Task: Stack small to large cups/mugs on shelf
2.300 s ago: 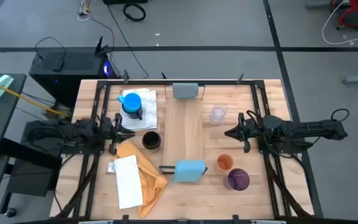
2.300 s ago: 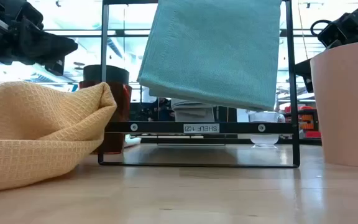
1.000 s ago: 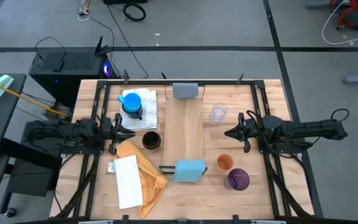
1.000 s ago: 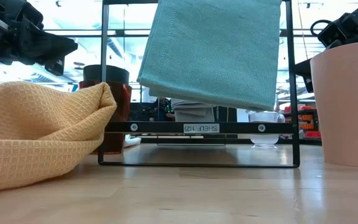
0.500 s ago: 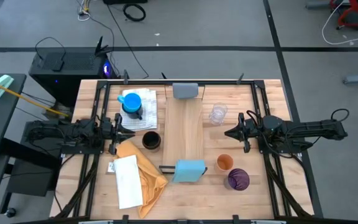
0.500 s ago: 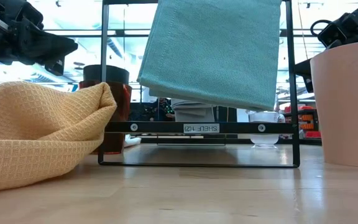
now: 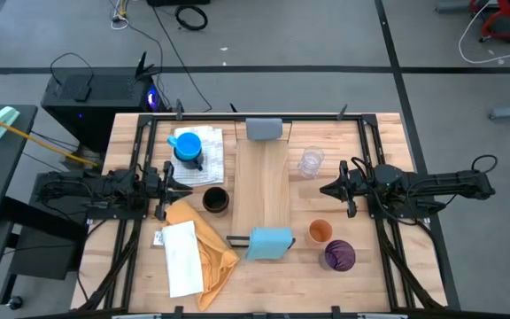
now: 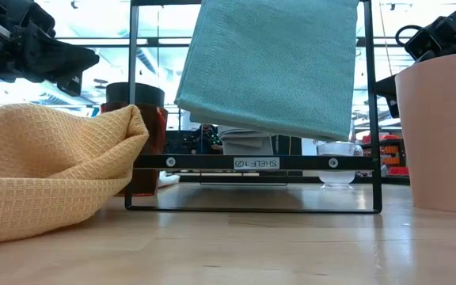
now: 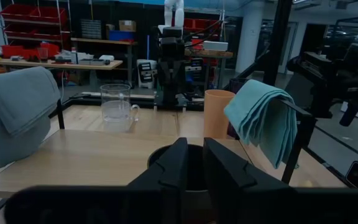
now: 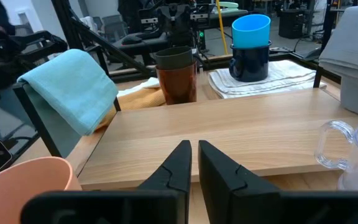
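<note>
**Both arms parked beside an empty shelf**

On the slatted surface [image 7: 127, 266] you have the shelf [image 7: 264, 182] running down the middle as a pale plank, with a grey cloth [image 7: 264, 129] draped over its far end and a light blue cloth [image 7: 268, 241] over the near end. No cup stands on it.

Your left gripper [image 7: 184, 187] hovers just off the shelf's left edge, jaws drawn narrow with nothing between them. Right in front of it sits the black cup [image 7: 215, 199], nested in an amber one. Farther back on that side, the bright blue mug [image 7: 187, 146] is stacked in the navy mug [image 10: 251, 60] on a white towel [image 7: 209, 155]. A yellow cloth [image 7: 204, 239] and a white paper [image 7: 181, 257] lie toward the near left corner.

Your right gripper [image 7: 326, 189] hovers off the shelf's right edge, jaws likewise nearly closed and empty. The clear glass [image 7: 311, 162] stands just beyond it, close to the shelf. The orange cup [image 7: 320, 232] and purple cup [image 7: 339, 255] sit near each other at the near right, beside the blue cloth.
</note>
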You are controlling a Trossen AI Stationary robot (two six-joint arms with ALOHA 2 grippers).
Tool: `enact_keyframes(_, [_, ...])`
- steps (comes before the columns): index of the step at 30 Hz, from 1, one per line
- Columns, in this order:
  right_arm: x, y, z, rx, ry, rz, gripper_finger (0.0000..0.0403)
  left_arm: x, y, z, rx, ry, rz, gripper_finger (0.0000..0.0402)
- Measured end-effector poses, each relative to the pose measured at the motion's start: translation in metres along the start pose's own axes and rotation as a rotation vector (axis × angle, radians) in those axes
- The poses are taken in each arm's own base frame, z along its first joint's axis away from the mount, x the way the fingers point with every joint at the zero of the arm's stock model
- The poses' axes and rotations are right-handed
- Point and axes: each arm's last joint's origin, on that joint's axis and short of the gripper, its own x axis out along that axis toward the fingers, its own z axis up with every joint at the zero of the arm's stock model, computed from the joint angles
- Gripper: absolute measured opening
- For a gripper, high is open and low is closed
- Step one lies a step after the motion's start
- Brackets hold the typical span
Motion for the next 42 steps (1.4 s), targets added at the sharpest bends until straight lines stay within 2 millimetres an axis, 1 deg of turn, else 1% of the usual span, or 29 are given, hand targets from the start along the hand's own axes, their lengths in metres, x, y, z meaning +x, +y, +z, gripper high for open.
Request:
enact_keyframes(6, [0.0, 0.0, 0.0, 0.0, 0.0, 0.0, 0.0036, 0.0, 0.0, 0.0, 0.0, 0.0, 0.0, 0.0053])
enact_keyframes(16, [0.0, 0.0, 0.0, 0.0, 0.0, 0.0, 0.0036, 0.0, 0.0, 0.0, 0.0, 0.0, 0.0, 0.0062])
enact_keyframes(25, [0.0, 0.0, 0.0, 0.0, 0.0, 0.0, 0.0036, 0.0, 0.0, 0.0, 0.0, 0.0, 0.0, 0.0053])
enact_keyframes(35, [0.0, 0.0, 0.0, 0.0, 0.0, 0.0, 0.0036, 0.0, 0.0, -0.0001, 0.0, 0.0, 0.0, 0.0062])
enact_keyframes(42, [0.0, 0.0, 0.0, 0.0, 0.0, 0.0, 0.0036, 0.0, 0.0, 0.0, 0.0, 0.0, 0.0, 0.0054])
